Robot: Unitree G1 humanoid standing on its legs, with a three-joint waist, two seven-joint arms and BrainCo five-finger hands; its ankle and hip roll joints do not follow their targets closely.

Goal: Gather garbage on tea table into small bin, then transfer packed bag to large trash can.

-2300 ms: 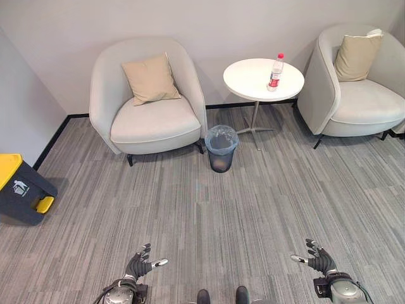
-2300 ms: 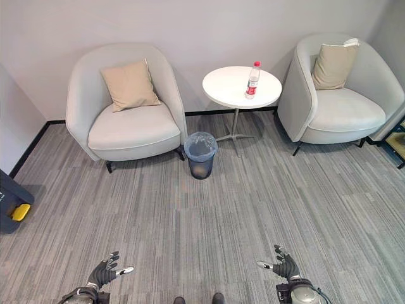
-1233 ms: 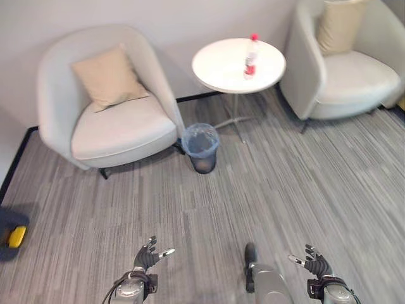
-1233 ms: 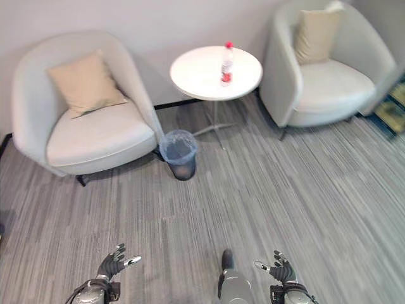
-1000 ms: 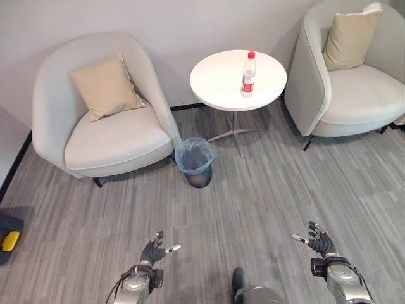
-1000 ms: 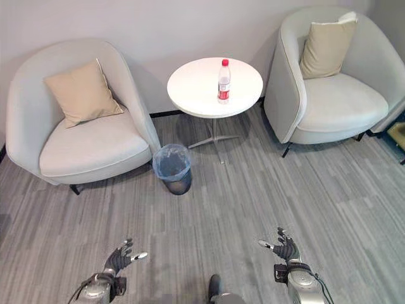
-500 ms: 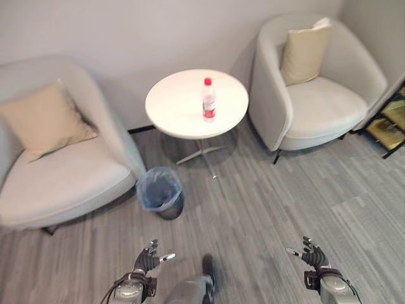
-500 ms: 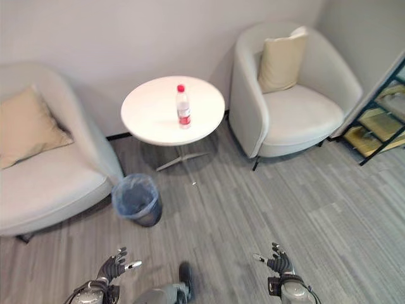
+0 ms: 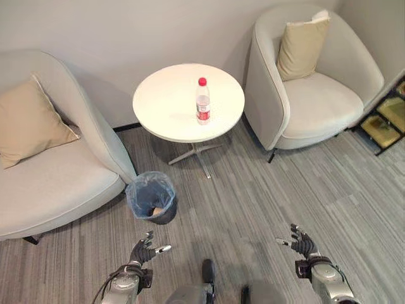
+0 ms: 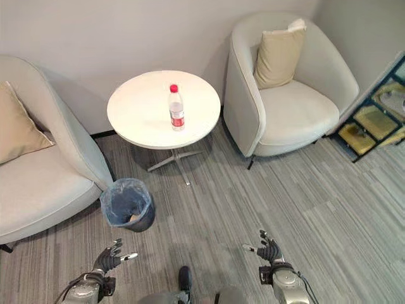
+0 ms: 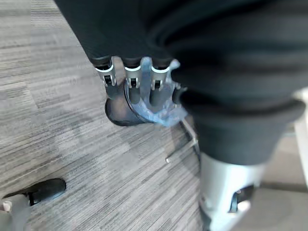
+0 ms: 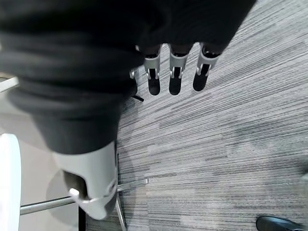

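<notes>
One bottle stands upright on the round tea table, uncollected; small bin with blue liner on floor beside table; left hand and right hand both spread, empty, low, well short of table.

bottle on table, bin beside

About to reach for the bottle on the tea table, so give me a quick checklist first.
1. Bottle upright on the tea table: ok.
2. Left hand open, holding nothing: ok.
3. Right hand open, holding nothing: ok.
4. Small bin with bag, on the floor beside the table: ok.
5. Hands close to the bottle: not ok, both low over the carpet.
6. Bottle cap tight: cannot tell.
</notes>
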